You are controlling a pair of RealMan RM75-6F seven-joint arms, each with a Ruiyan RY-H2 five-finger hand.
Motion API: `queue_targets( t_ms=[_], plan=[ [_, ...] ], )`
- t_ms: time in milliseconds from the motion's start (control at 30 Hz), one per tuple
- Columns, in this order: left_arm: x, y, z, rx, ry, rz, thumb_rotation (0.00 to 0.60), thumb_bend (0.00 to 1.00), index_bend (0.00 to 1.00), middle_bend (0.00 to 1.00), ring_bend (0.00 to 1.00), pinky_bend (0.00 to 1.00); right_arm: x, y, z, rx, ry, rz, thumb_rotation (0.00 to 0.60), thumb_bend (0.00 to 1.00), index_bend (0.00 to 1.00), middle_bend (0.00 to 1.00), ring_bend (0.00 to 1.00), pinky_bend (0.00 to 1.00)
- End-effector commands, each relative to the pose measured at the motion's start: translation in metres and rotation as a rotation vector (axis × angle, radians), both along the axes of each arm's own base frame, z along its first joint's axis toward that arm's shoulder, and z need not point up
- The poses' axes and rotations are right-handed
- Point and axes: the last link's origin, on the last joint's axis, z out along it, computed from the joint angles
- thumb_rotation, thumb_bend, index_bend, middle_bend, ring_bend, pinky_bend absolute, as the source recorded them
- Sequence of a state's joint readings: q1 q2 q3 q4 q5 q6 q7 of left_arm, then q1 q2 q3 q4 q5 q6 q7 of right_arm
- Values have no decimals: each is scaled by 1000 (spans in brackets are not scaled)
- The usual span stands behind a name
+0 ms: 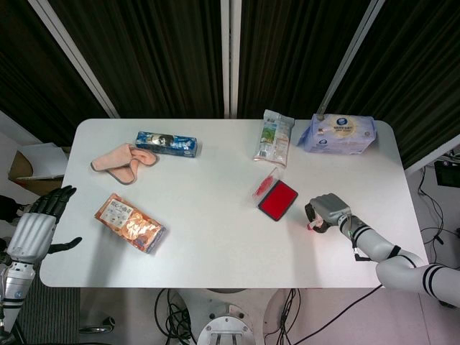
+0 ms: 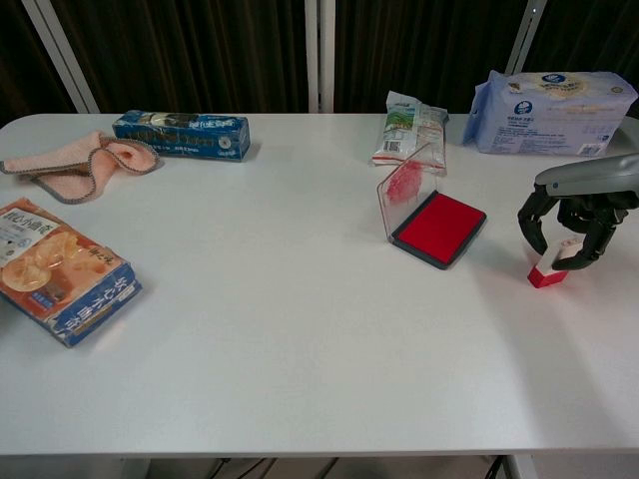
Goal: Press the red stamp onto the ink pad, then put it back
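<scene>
The right hand (image 2: pixel 571 222) curls its fingers down around the red stamp (image 2: pixel 548 272), gripping its pale upper part while the stamp tilts with its red base low against the white table (image 2: pixel 300 319), at about 3 o'clock from the ink pad (image 2: pixel 438 228) and apart from it. The ink pad lies open, its clear lid (image 2: pixel 401 190) standing up at the pad's 9 o'clock edge. The left hand (image 1: pixel 37 223) hangs off the table's 8 o'clock corner, fingers spread and holding nothing.
</scene>
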State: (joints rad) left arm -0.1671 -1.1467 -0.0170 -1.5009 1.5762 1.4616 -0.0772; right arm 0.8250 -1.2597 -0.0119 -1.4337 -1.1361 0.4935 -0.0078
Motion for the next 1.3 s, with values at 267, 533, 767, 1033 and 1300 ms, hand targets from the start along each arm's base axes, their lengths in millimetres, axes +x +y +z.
queue_targets(
  t_ms=[267, 533, 767, 1033, 1300],
  plan=[
    [-1, -1, 1, 1, -1, 2, 583, 19, 43, 66, 77, 178, 0, 2, 2, 13, 9, 9, 600, 266, 411, 362, 773, 892],
    [-2, -1, 2, 3, -2, 2, 582, 20, 43, 66, 77, 178, 2, 4, 5, 17, 16, 29, 600, 264, 275, 346, 773, 892],
    [-1, -1, 2, 3, -2, 0, 583, 20, 43, 66, 78, 178, 5, 8, 12, 6, 12, 47, 600, 263, 246, 344, 773, 892],
    [0, -1, 1, -1, -4, -3, 584, 20, 43, 66, 77, 182, 6, 14, 18, 3, 13, 62, 600, 261, 237, 344, 773, 892],
    [1, -1, 1, -2, -3, -5, 579, 20, 42, 66, 78, 184, 6, 20, 21, 5, 10, 66, 600, 260, 235, 346, 773, 892]
  ],
)
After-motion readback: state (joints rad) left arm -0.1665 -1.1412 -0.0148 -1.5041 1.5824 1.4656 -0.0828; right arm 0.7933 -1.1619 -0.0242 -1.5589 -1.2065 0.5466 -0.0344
